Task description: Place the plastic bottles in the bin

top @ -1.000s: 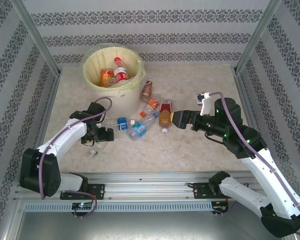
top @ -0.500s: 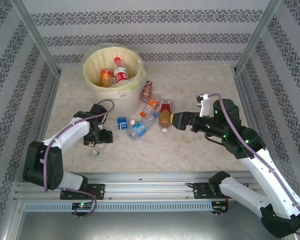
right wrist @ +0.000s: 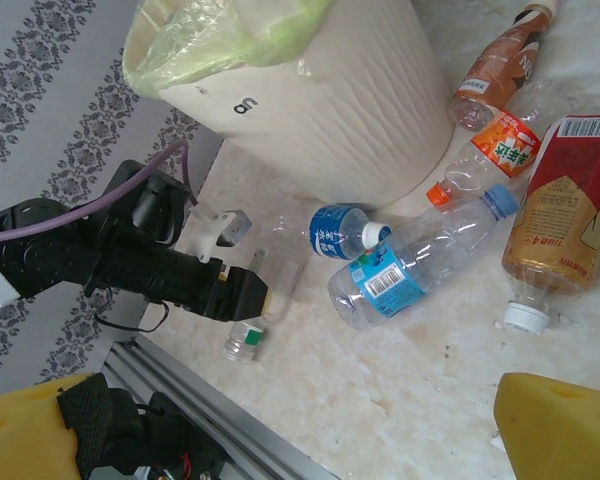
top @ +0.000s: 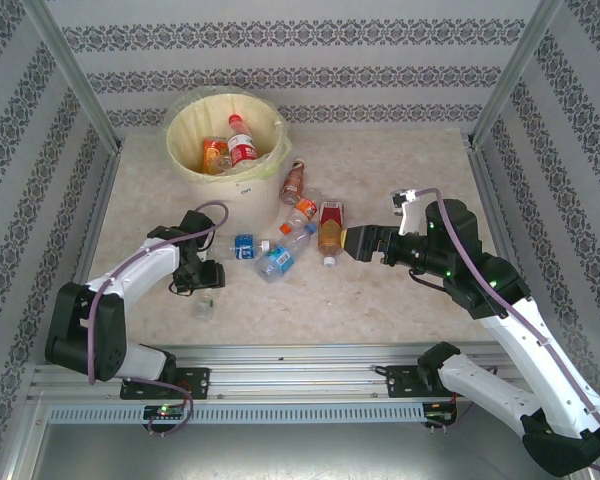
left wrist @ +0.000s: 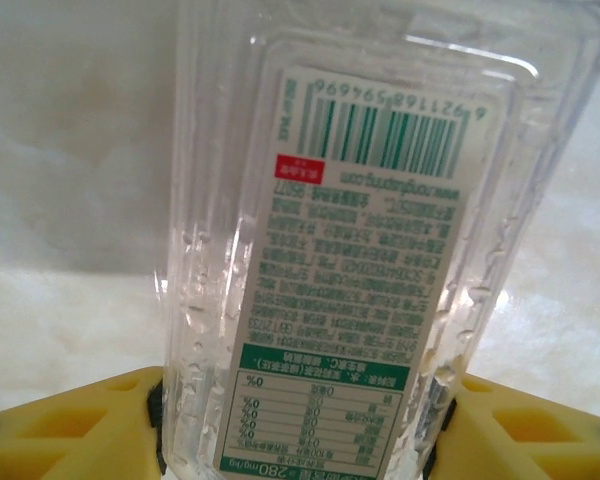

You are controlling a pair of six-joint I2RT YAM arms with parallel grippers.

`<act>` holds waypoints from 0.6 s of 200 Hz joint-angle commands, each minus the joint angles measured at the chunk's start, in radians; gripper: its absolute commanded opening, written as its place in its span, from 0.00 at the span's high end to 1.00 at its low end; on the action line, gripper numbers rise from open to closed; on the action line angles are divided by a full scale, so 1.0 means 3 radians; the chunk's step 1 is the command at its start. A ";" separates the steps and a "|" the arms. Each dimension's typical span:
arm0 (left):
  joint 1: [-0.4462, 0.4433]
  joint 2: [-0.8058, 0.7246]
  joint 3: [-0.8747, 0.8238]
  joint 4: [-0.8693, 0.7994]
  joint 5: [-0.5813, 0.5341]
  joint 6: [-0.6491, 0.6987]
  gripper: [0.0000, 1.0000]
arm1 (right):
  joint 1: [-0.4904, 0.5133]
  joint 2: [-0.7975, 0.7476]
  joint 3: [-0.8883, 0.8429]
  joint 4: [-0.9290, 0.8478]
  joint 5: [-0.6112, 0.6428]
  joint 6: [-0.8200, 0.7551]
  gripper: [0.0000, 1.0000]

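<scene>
left gripper (left wrist: 300,440) closing on clear bottle (left wrist: 360,250), table 8 o'clock | green-white label, barcode 6921168…, "280mg/kg" | right gripper (top: 352,240) wide open, empty | bin (top: 242,195) 11 o'clock

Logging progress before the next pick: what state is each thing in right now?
Left end effector: closing on the clear bottle.
Clear bottle: not yet gripped, cap on.
Right end effector: open, empty.
Bin: upright, red-label bottle and others inside.
Other bottles: lying loose beside the bin.
</scene>
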 commanded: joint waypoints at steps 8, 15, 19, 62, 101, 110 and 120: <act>-0.0033 -0.0035 -0.0094 0.0034 0.0106 -0.0092 0.43 | 0.0025 -0.0015 -0.0034 0.0046 0.0041 -0.0017 0.02; -0.0032 -0.0041 -0.0094 0.0029 0.0104 -0.0100 0.43 | 0.0025 -0.0015 -0.0037 0.0042 0.0044 -0.0016 0.02; -0.0035 -0.0045 -0.0093 0.0024 0.0100 -0.0106 0.43 | 0.0025 -0.0015 -0.0039 0.0042 0.0044 -0.0018 0.02; -0.0029 -0.0202 -0.0082 -0.0069 -0.0038 -0.0282 0.47 | 0.0025 -0.0030 -0.0028 0.0031 0.0040 -0.0025 0.02; -0.0015 -0.0485 -0.0041 -0.0206 -0.0150 -0.0508 0.49 | 0.0020 -0.0031 -0.0028 0.0036 0.0034 -0.0021 0.02; 0.0003 -0.0558 -0.0028 -0.0242 -0.0180 -0.0567 0.50 | 0.0020 -0.0035 -0.0028 0.0036 0.0027 -0.0021 0.02; 0.0038 -0.0660 -0.0022 -0.0271 -0.0199 -0.0618 0.51 | 0.0020 -0.0040 -0.0020 0.0036 0.0021 -0.0021 0.02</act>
